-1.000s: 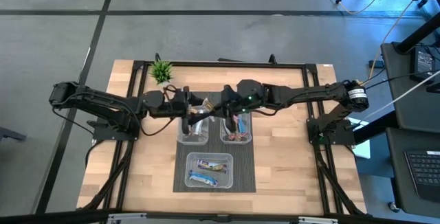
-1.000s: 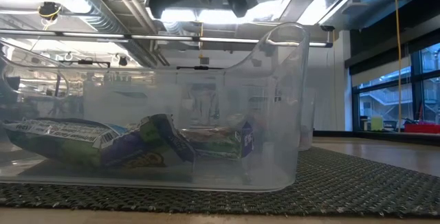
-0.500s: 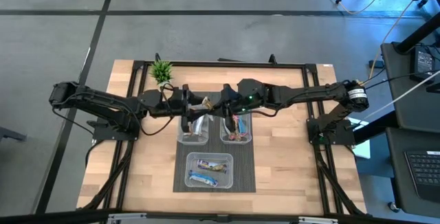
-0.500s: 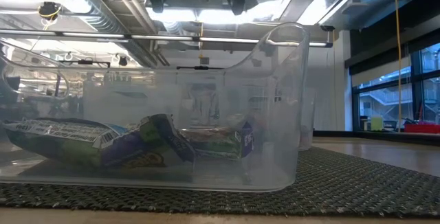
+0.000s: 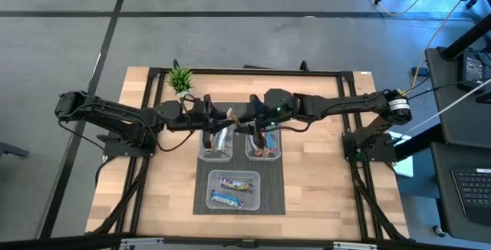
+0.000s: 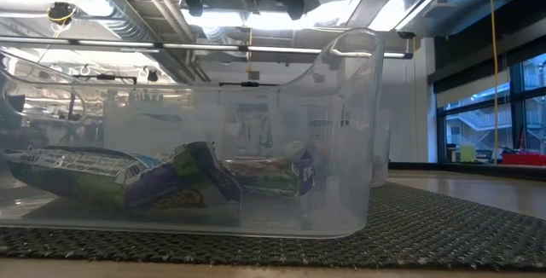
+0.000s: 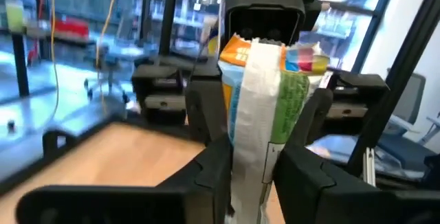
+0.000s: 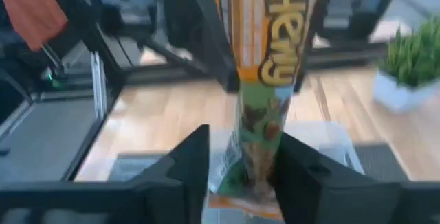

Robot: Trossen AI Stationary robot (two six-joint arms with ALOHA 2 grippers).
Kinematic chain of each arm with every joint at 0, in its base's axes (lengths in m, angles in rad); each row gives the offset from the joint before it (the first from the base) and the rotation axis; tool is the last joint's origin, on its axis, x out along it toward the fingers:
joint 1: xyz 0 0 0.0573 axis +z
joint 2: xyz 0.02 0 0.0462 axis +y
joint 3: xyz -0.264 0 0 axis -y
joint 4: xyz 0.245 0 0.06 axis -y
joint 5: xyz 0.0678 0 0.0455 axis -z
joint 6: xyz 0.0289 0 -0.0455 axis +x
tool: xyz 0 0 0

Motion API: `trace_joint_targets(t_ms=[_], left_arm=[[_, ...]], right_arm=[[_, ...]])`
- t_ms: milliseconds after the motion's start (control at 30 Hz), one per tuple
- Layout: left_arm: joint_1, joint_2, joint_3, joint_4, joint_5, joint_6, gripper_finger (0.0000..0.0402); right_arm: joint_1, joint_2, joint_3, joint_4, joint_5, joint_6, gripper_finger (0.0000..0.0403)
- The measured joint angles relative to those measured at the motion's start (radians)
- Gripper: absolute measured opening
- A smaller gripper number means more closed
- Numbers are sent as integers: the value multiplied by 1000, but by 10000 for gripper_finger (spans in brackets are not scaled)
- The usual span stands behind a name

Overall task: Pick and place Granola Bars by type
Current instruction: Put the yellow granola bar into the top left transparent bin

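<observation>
An orange-green wrapped granola bar (image 5: 232,117) hangs in the air between my two grippers, above the two far clear bins. My left gripper (image 5: 221,120) comes from the table's left and is shut on one end of the bar (image 7: 258,93). My right gripper (image 5: 244,121) comes from the right and is opening around the other end (image 8: 265,59). A blue-white bar and a purple bar lie in the near bin (image 6: 341,141). Red-multicoloured bars (image 5: 265,139) lie in the far right bin. Silvery-brown bars (image 5: 219,141) lie in the far left bin. My left gripper pinches the bar's upper end (image 7: 251,152) between its two fingers, coming level from the table's left, across the upright bar. The bar is lifted clear above the bins. My right gripper is opening its two fingers around the bar's lower end (image 8: 254,148), coming level from the table's right, across the bar.
The three clear bins stand on a dark mat (image 5: 199,200) at the table's middle. A small green potted plant (image 5: 180,80) stands at the far left. Bare wood lies to the left and right of the mat.
The bar is still between the two grippers. My right gripper has opened a little.
</observation>
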Motion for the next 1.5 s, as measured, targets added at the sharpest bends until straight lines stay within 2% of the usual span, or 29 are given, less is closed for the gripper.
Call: trace_joint_targets(t_ms=[167, 333, 433, 533, 833, 1033, 1333, 1500], left_arm=[[0, -48, 0, -211, -10, -95, 78], [0, -91, 0, -528, -23, -281, 74], [0, -86, 0, -687, -57, -419, 74], [0, -57, 0, -771, -84, -531, 75], [0, 50, 0, -782, -64, -724, 74], [3, 116, 0, -780, -88, -731, 74], [43, 118, 0, -772, -57, -697, 74], [56, 118, 0, -772, -52, -751, 74]], right_arm=[[-31, -30, 0, -226, 0, 3, 187], [-71, -36, 0, -423, 2, 49, 205], [-89, -36, -1, -465, 2, 79, 206], [-100, -36, -1, -454, 2, 86, 206], [-100, -36, -1, -379, 3, 87, 206], [-100, -36, -1, -379, 2, 115, 206], [-100, -36, -1, -381, 2, 141, 207], [-100, -36, -1, -382, 2, 162, 207]])
